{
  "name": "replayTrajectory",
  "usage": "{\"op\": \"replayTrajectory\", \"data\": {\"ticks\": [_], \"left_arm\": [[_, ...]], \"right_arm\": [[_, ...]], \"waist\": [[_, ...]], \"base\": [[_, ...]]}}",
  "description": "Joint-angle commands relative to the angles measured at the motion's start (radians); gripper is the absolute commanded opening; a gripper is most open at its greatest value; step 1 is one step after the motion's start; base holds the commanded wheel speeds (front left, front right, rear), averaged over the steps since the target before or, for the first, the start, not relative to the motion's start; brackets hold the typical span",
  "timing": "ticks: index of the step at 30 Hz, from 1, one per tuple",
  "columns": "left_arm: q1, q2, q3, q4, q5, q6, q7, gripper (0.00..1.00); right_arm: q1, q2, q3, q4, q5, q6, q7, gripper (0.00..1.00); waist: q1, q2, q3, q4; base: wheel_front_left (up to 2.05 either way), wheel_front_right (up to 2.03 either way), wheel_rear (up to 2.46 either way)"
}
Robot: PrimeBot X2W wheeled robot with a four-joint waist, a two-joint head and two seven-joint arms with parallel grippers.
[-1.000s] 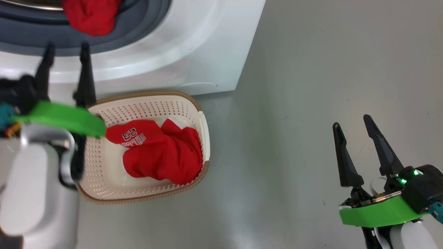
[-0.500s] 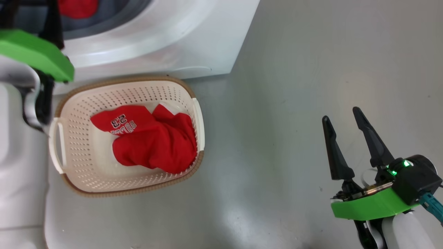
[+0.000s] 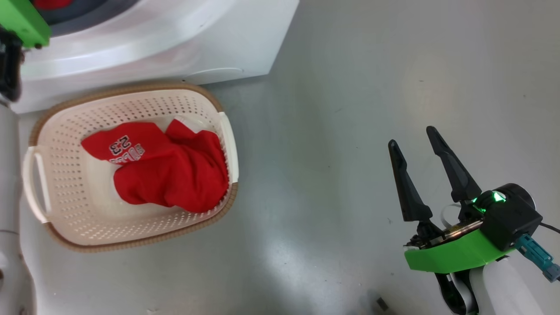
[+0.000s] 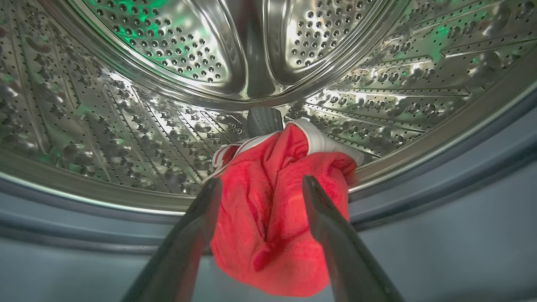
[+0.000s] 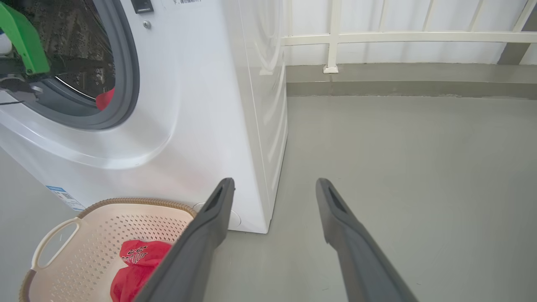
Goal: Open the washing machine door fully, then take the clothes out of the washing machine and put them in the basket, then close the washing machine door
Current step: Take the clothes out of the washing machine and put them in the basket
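The white washing machine stands open; its door is out of view. A red garment with white trim hangs over the lip of the steel drum onto the grey rubber ring. My left gripper is open at the drum mouth, one finger on each side of that garment. On the floor before the machine, the cream basket holds a red garment with "23" lettering. My right gripper is open and holds nothing, over the floor well to the right of the basket.
The grey floor spreads to the right of the machine. My pale left forearm runs along the basket's left side. A white railing and a low kerb stand behind. A small dark scrap lies near my right arm.
The camera has turned, so the basket and machine sit further left. My left gripper has moved from in front of the drum rim into the drum mouth. The right gripper stays open.
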Motion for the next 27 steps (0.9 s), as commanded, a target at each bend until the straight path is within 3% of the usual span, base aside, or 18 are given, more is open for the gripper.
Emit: {"op": "replayTrajectory", "data": {"ticks": [1,7,19,24,25,27], "left_arm": [[-0.018,0.049,0.011,-0.01,-0.004,-0.007,0.005,1.0],[-0.07,0.056,-0.008,0.073,-0.001,-0.011,0.038,1.0],[-0.111,0.087,-0.078,0.206,0.055,0.04,0.101,1.0],[-0.119,0.087,-0.086,0.233,0.05,0.034,0.106,1.0],[-0.121,0.086,-0.086,0.241,0.046,0.03,0.114,0.5],[-0.124,0.084,-0.085,0.25,0.038,0.021,0.121,0.0]], "right_arm": [[-0.006,-0.008,0.023,-0.018,0.007,0.006,-0.006,1.0],[-0.016,-0.008,0.038,-0.014,0.02,0.006,-0.006,1.0],[-0.026,-0.008,0.057,-0.018,0.053,0.006,-0.006,1.0],[-0.027,-0.008,0.058,-0.019,0.058,0.006,-0.006,1.0],[-0.028,-0.008,0.059,-0.02,0.058,0.006,-0.006,1.0],[-0.03,-0.008,0.059,-0.021,0.059,0.006,-0.006,1.0]], "waist": [[0.0,-0.0001,0.011,-0.015],[0.0,-0.0001,0.024,-0.038],[0.0,-0.0001,0.036,-0.066],[0.0,-0.0001,0.037,-0.066],[0.0,-0.0001,0.038,-0.065],[0.0,-0.0001,0.039,-0.064]], "base": [[0.0,0.0,0.0],[0.0,0.0,0.0],[0.0,0.0,0.0],[0.0,0.0,0.0],[0.0,0.0,0.0],[0.0,0.0,0.0]]}}
